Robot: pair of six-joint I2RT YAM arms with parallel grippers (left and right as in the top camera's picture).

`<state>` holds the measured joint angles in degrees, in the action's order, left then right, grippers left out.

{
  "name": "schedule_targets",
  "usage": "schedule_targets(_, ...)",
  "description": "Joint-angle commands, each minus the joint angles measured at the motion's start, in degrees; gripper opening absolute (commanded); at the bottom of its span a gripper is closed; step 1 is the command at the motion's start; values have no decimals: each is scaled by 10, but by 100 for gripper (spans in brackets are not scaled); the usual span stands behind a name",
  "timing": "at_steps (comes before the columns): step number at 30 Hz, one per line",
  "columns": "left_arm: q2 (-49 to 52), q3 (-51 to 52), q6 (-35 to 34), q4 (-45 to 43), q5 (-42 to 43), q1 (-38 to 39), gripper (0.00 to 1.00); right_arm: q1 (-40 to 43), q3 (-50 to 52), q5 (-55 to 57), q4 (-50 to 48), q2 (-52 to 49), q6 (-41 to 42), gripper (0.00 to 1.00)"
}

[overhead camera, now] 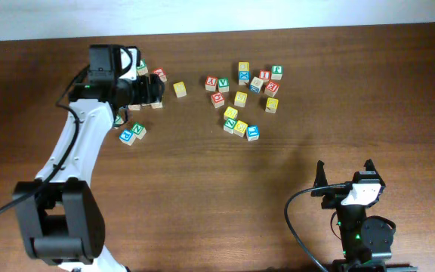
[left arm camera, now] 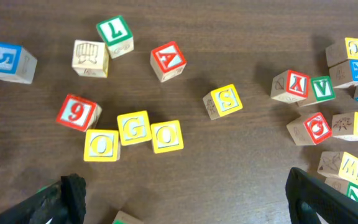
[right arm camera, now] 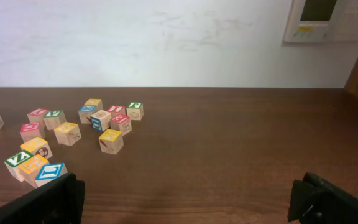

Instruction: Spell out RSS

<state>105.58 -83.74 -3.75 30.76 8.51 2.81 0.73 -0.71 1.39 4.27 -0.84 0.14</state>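
Observation:
A yellow S cube (left arm camera: pixel 222 101) lies alone on the wood, also visible from overhead (overhead camera: pixel 180 89). It sits just right of my left gripper (overhead camera: pixel 155 89), which hovers open and empty (left arm camera: pixel 188 193). Another yellow cube (left arm camera: pixel 356 124) with an S-like letter sits in the right-hand cluster, next to a red cube (left arm camera: pixel 316 127). A pale cube with a green letter (overhead camera: pixel 276 72) stands at the far right of that cluster (right arm camera: pixel 134 110); I cannot read its letter. My right gripper (overhead camera: pixel 344 174) is open and empty near the front right (right arm camera: pixel 188 202), far from every cube.
Yellow O, G, O cubes (left arm camera: pixel 134 127) lie in a row beside a red 6 (left arm camera: pixel 78 113). Red A (left arm camera: pixel 168 59), green L (left arm camera: pixel 114 31) and blue 5 (left arm camera: pixel 5 62) sit farther back. A green-edged cube (left arm camera: pixel 129 218) pokes in at the lower edge, between the left fingers.

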Motion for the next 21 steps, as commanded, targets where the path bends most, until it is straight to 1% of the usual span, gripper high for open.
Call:
schedule_targets(1, 30, -6, 12, -3, -19, 3, 93, -3, 4, -3, 4, 4, 1, 98)
schedule_targets(3, 45, -6, 12, -2, -19, 3, 92, -3, 4, -3, 4, 4, 1, 98)
schedule_targets(8, 78, -6, -1, -3, -24, 3, 95, -3, 4, -3, 4, 4, 1, 98)
schedule_targets(12, 83, -6, -1, -28, -31, 3, 95, -3, 4, -3, 4, 4, 1, 98)
schedule_targets(16, 83, -6, -1, -39, -141, 3, 93, -3, 4, -3, 4, 4, 1, 98)
schedule_targets(19, 83, -6, 0, -37, -191, 2, 96, -3, 4, -3, 4, 4, 1, 98)
schedule_targets(21, 83, -6, 0, -35, -222, 1, 96, -3, 4, -3, 4, 4, 1, 98)
